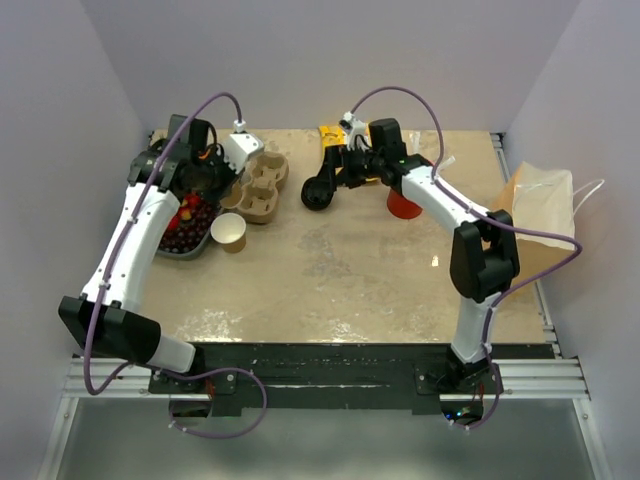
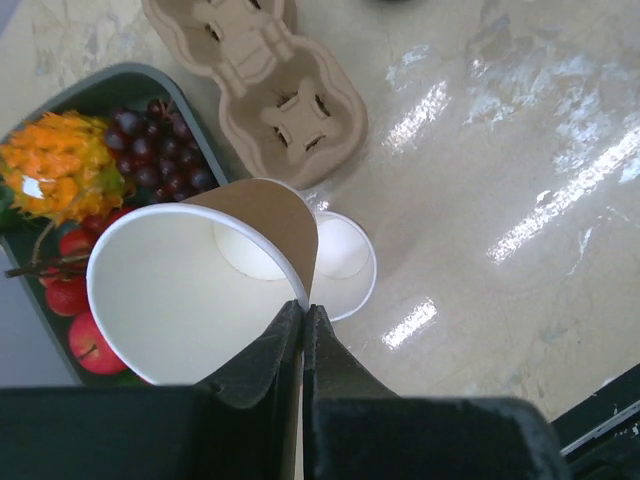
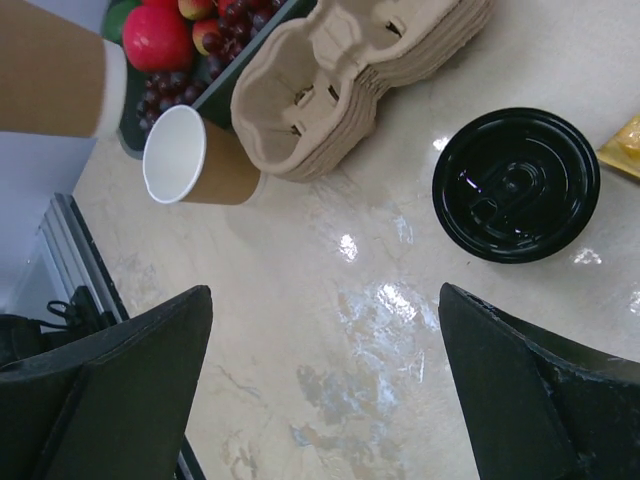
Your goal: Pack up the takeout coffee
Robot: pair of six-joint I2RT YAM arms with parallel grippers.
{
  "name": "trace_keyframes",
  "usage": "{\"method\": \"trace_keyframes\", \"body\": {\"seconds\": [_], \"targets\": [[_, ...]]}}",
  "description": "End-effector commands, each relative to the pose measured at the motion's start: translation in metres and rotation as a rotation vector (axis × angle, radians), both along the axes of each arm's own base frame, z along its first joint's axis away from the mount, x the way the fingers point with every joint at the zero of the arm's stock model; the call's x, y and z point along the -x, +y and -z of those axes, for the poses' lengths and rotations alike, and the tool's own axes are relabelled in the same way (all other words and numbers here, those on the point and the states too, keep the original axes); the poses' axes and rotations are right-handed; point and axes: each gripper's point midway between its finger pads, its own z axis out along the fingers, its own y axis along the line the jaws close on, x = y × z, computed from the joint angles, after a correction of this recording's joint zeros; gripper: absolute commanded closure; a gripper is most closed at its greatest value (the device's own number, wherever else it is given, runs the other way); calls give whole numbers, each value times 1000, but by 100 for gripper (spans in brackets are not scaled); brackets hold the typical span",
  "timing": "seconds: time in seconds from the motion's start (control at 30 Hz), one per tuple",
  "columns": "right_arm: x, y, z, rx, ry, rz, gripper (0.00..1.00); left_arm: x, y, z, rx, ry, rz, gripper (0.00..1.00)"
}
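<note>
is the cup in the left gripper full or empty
Empty: the paper cup, pinched by its rim in the left gripper, shows a bare white inside down to its bottom.

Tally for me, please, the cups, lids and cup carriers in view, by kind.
Lidless brown paper cups: 2 (held cup in the left jaws, table cup standing below it)
Red cup: 1
Black lid: 1
Pulp carrier stack: 1
Total: 5

L claw [image 2: 303, 306] pinched on paper cup [image 2: 185, 300] rim, R claw [image 3: 323, 300] wide open.
</note>
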Motion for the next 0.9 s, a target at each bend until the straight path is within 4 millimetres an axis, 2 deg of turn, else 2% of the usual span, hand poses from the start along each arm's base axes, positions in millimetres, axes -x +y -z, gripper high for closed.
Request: {"method": "trace_keyframes", "body": {"seconds": [0.0, 0.07, 0.1, 0.13, 0.2, 0.23, 0.3, 0.33, 0.37, 0.47, 0.53, 0.63, 0.7, 0.73, 0.77, 0.83, 0.87], "targets": [[0, -3, -75, -79, -157, -6, 1, 23, -13, -21, 48, 72, 69, 100], [-4, -11, -84, -48, -199, 20, 1, 39, -34, -24, 96, 105, 207, 100], [-4, -17, -95, -40, -231, 39, 1, 46, -41, -25, 112, 103, 256, 100], [-11, -26, -100, -12, -258, 90, 1, 54, -57, -14, 114, 116, 320, 100], [-17, -46, -114, 20, -302, 150, 1, 62, -70, -3, 48, 94, 407, 100], [-21, -54, -117, 35, -311, 179, 1, 73, -91, 13, 2, 94, 509, 100], [-36, -85, -131, 79, -363, 253, 1, 75, -104, 27, -59, 87, 576, 100], [-48, -107, -137, 96, -382, 313, 1, 76, -117, 28, -69, 64, 634, 100], [-55, -120, -148, 100, -410, 354, 1, 74, -123, 30, -72, 56, 657, 100], [-73, -156, -161, 91, -421, 429, 1, 62, -141, 45, -81, 27, 731, 100], [-77, -168, -165, 97, -434, 460, 2, 53, -154, 54, -106, -28, 784, 100], [-73, -170, -172, 100, -452, 464, 2, 48, -177, 66, -127, -73, 860, 100], [-71, -169, -174, 92, -460, 452, 2, 49, -189, 78, -120, -45, 904, 100], [-70, -168, -172, 94, -457, 450, 2, 47, -194, 76, -117, -45, 914, 100], [-68, -169, -173, 97, -459, 450, 2, 47, -198, 89, -125, -4, 927, 100], [-65, -170, -167, 105, -446, 455, 3, 46, -202, 98, -155, 24, 927, 100], [-63, -172, -169, 105, -453, 458, 3, 46, -202, 110, -180, 55, 932, 100]]}}
